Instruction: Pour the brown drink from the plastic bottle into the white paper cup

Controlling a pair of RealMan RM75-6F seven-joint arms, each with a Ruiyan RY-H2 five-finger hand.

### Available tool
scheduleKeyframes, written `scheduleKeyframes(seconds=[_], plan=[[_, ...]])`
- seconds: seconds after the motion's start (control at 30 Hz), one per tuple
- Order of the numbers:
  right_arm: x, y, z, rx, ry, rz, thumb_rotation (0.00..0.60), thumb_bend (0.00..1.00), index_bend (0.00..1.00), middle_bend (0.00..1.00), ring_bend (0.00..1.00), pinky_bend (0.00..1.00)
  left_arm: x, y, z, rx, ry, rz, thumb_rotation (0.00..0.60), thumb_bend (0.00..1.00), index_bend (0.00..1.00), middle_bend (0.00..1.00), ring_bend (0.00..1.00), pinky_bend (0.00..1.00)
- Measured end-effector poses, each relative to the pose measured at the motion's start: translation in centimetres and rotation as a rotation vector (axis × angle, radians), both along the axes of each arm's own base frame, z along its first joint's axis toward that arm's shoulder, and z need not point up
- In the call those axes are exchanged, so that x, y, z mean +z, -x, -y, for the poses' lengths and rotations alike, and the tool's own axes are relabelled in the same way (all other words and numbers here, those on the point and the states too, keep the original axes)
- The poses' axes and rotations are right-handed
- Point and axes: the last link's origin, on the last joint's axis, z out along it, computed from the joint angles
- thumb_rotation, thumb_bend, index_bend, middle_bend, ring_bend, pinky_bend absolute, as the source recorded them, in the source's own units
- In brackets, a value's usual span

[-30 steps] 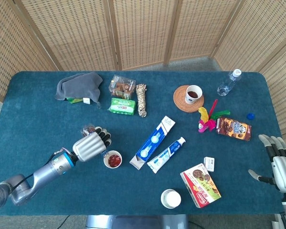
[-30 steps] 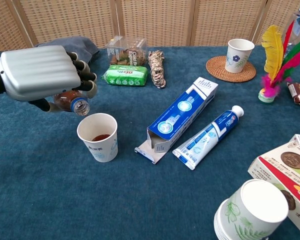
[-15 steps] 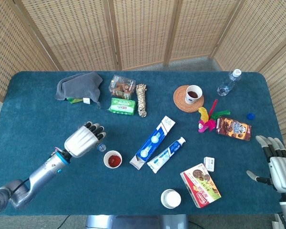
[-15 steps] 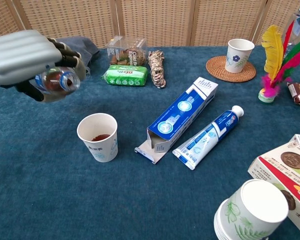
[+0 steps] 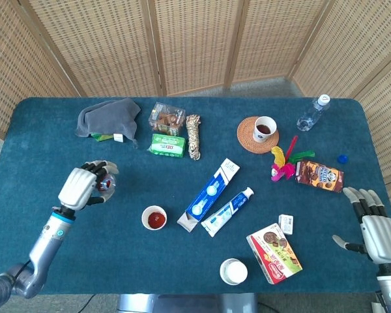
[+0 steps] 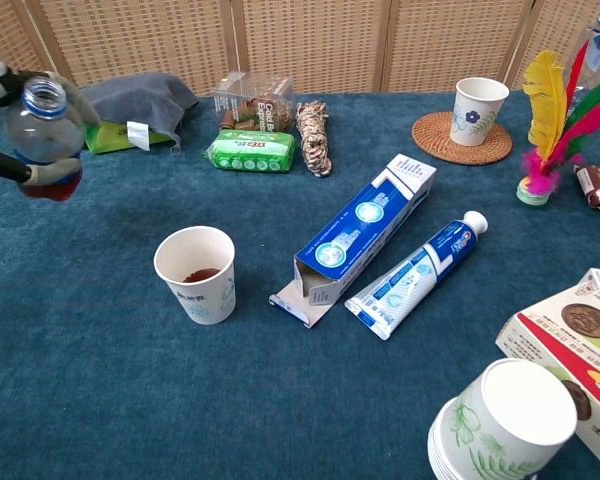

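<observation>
The left hand (image 5: 83, 186) holds the plastic bottle (image 6: 42, 137) upright at the left side of the blue table (image 5: 52, 143), its fingers wrapped round the body; the bottle's mouth is uncapped and points up, and a little brown drink sits in its base; the white paper cup (image 6: 196, 273) stands on the cloth to the right of the bottle, well apart from it, with brown drink in the bottom (it shows reddish from above); just right of the cup lies an open toothpaste box (image 6: 358, 238), and beside that a toothpaste tube (image 6: 412, 277); the right hand (image 5: 376, 225) hangs at the table's right edge with its fingers spread and nothing in them; at the back of the table lie a grey cloth (image 5: 107, 117), a clear box of snacks (image 5: 167, 117), a green packet (image 5: 167, 145) and a coil of rope (image 5: 193, 136); a second cup (image 5: 264, 128) stands on a round woven coaster (image 5: 247, 140), with a water bottle (image 5: 312, 113) further right; a feather toy (image 5: 284, 163) and a brown snack bag (image 5: 320, 175) lie near it; near the front are a stack of paper cups (image 5: 234, 271) and a red carton (image 5: 274, 252).
</observation>
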Motion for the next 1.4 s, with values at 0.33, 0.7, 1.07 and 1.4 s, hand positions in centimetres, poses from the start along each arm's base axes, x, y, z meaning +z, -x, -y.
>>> scheduleKeyframes(seconds=[0.33,0.7,1.07,1.4], plan=[[-0.8,-0.1,0.0,-0.001,-0.023,-0.021,0.6,0.0,0.0,0.0,0.0,0.0,-0.8,3.1,0.1,0.246,0.015,0.499,0.6,0.4,0.4,0.36,0.3,0.33],[-1.1,0.0,0.1,-0.008,-0.035,-0.024,0.6,0.0,0.0,0.0,0.0,0.0,-3.1,4.6,0.1,0.375,0.022,0.738,0.6,0.39,0.38,0.35,0.27,0.29],[-1.5,0.1,0.1,-0.016,-0.054,-0.018,0.6,0.0,0.0,0.0,0.0,0.0,-4.8,5.5,-0.5,0.406,0.025,0.799,0.6,0.4,0.38,0.35,0.21,0.26],[-1.8,0.3,0.2,-0.026,-0.066,-0.023,0.6,0.0,0.0,0.0,0.0,0.0,-6.5,5.4,-0.7,0.404,0.055,0.788,0.6,0.39,0.38,0.33,0.17,0.26]])
